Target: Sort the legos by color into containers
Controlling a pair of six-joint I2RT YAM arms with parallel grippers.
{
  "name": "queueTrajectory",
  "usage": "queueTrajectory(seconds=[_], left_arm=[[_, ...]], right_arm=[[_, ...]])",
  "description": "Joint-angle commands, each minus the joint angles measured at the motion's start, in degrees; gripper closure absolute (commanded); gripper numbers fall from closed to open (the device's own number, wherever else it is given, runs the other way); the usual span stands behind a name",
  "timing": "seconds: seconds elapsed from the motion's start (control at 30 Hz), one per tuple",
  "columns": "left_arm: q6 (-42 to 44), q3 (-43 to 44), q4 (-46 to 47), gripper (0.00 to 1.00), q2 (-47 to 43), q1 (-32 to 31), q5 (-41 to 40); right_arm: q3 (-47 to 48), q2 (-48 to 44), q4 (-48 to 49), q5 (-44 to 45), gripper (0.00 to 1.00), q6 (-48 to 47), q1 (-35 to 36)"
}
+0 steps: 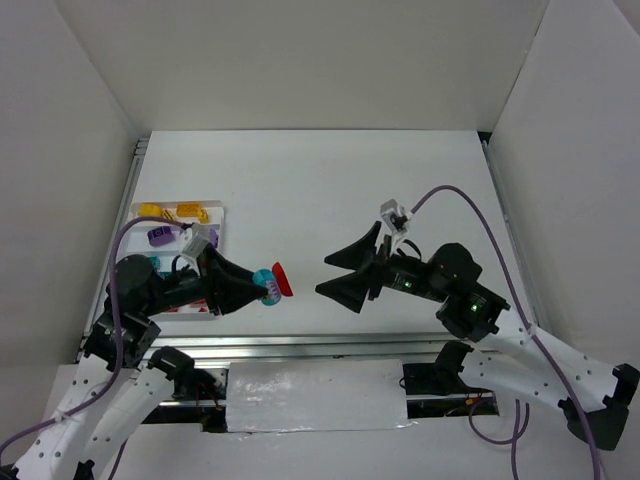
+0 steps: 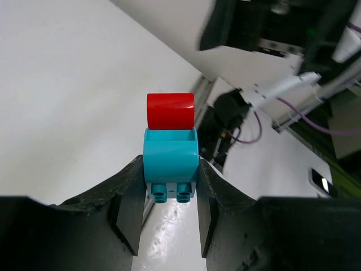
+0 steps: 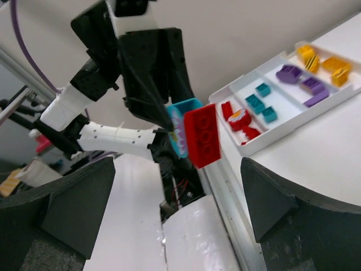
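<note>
My left gripper [image 1: 262, 287] is shut on a teal brick [image 2: 171, 158] with a red brick [image 2: 170, 109] stuck to its far end. The pair is held above the table, right of the white tray [image 1: 218, 232]. In the right wrist view the red brick [image 3: 202, 135] and teal brick [image 3: 179, 125] face my right gripper [image 1: 333, 275], which is wide open and empty a short way to their right. The tray [image 3: 271, 135] holds yellow bricks [image 3: 327, 63], purple bricks [image 3: 302, 82], teal bricks [image 3: 259, 101] and red bricks [image 3: 240, 121] in separate rows.
White walls enclose the table on three sides. A metal rail [image 1: 300, 350] runs along the near edge by the arm bases. The left arm covers the near part of the tray in the top view.
</note>
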Motion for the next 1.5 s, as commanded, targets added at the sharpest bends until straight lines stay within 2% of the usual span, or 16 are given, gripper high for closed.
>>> queueTrajectory(seconds=[0.0, 0.2, 0.4, 0.5, 0.57, 0.63, 0.67, 0.7, 0.73, 0.93, 1.03, 1.17, 1.33, 1.37, 1.4, 1.47], left_arm=[[0.41, 0.03, 6.57, 1.0, -3.19, -0.31, 12.81], [-2.3, 2.14, 7.52, 1.0, -2.15, -0.31, 14.74], [-3.89, 0.47, 10.7, 1.0, 0.84, -0.31, 13.16], [-7.39, -1.2, 16.48, 1.0, 0.4, -0.31, 13.07], [-9.77, -1.64, 20.25, 1.0, 0.58, -0.31, 13.78], [-11.36, -2.43, 22.46, 1.0, 1.02, -0.22, 14.13], [-12.23, -3.04, 23.69, 1.0, 1.02, -0.31, 13.61], [-12.33, -3.22, 23.96, 1.0, 1.45, -0.31, 13.17], [-12.59, -3.49, 25.19, 1.0, 1.72, -0.31, 13.6], [-12.95, -3.4, 27.05, 1.0, 5.23, -0.31, 13.69], [-8.49, -0.95, 20.13, 1.0, 6.9, -0.31, 9.75], [-3.2, 5.72, 6.5, 1.0, 8.05, -0.14, -2.53], [-1.96, 11.79, -0.71, 1.0, 11.64, 0.65, -11.25], [-1.87, 13.11, -3.34, 1.0, 12.26, 0.83, -15.36], [-1.7, 14.78, -6.76, 1.0, 13.05, 1.01, -27.15], [-5.72, 19.7, -20.37, 1.0, 15.94, 2.14, -42.57]], right_arm=[[-0.05, 3.91, 5.72, -6.69, 0.01, 5.63, -0.07], [1.09, 7.78, 9.6, -11.8, 0.01, 5.2, 0.81], [-2.69, 11.03, 21.19, -20.06, 0.01, 6.78, 1.16], [-1.99, 13.66, 20.78, -19.37, 0.02, 5.91, 1.86], [-0.85, 15.42, 21.02, -18.22, 0.08, 5.12, 2.13], [-0.15, 17.18, 22.69, -18.57, 0.26, 5.55, 2.13], [0.47, 17.8, 23.05, -19.09, 0.42, 5.29, 2.13], [1.09, 18.41, 22.97, -19.8, 0.53, 5.12, 2.22], [1.87, 19.11, 22.27, -19.89, 0.98, 4.16, 2.22], [0.22, 18.07, 23.49, -16.99, 1.0, -0.15, 1.17], [-2.94, 15.7, 24.46, -14.54, 1.0, -1.47, -0.24], [-7.69, 12.18, 24.63, -5.67, 1.0, -2.35, -3.65], [-10.24, 13.14, 27.78, -7.23, 1.0, 1.85, -11.04], [-10.59, 13.41, 27.45, -6.36, 1.0, 2.73, -11.84], [-10.16, 13.5, 25.88, -2.27, 1.0, 3.79, -12.8], [-9.2, 13.5, 20.17, 0.84, 1.0, 3.36, -12.9]])
